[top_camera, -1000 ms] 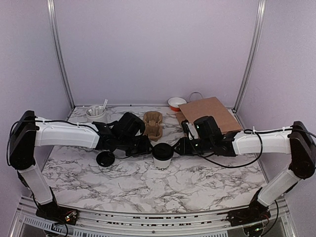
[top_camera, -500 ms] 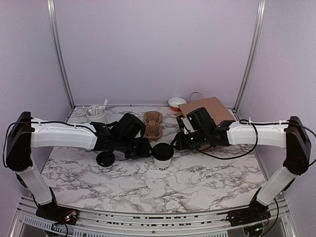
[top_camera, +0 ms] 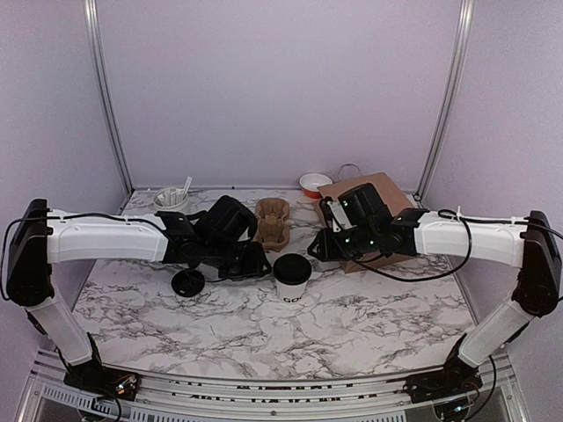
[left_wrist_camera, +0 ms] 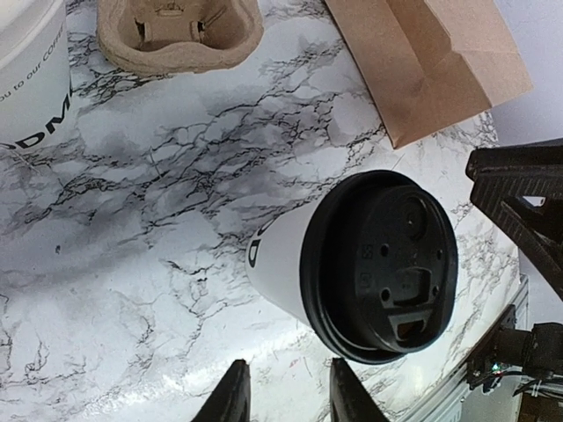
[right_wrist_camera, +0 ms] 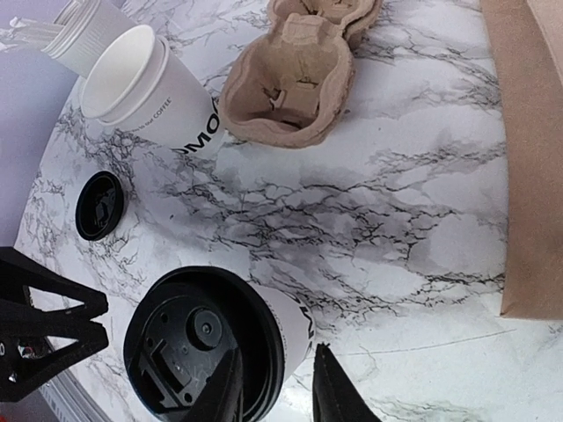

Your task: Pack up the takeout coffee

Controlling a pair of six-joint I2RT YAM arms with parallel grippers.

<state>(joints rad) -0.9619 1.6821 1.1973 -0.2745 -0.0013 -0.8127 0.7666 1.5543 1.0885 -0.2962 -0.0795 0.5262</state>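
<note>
Takeout coffee (top_camera: 291, 285) upright, black lid (top_camera: 291, 267) up

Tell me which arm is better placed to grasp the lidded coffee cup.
Probably right: the lidded cup sits close by the open right gripper. From the open left gripper, it stands farther ahead and off to one side.
</note>
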